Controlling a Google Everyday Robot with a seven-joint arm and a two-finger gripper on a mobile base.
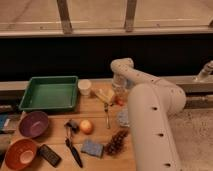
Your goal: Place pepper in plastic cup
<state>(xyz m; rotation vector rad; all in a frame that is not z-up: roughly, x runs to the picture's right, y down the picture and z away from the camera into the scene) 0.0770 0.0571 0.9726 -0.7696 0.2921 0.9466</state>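
My gripper (pixel 119 93) hangs fingers-down and open at the back of the wooden table (pixel 100 132), right of the white cup (pixel 85 86). The pepper (pixel 119 101), a small red-orange sliver, lies on the table just below the fingertips; nothing is held. A blue-grey piece (pixel 122 118) shows in front of the pepper, half hidden by my white arm (pixel 150 120); I cannot tell whether it is the plastic cup.
A green tray (pixel 49 92) stands at the back left. Pale yellow sticks (pixel 105 95) lie beside the gripper. Nearer are a fork (pixel 106 115), orange fruit (pixel 86 126), purple bowl (pixel 33 123), orange bowl (pixel 19 152), blue sponge (pixel 92 148) and dark cone (pixel 116 142).
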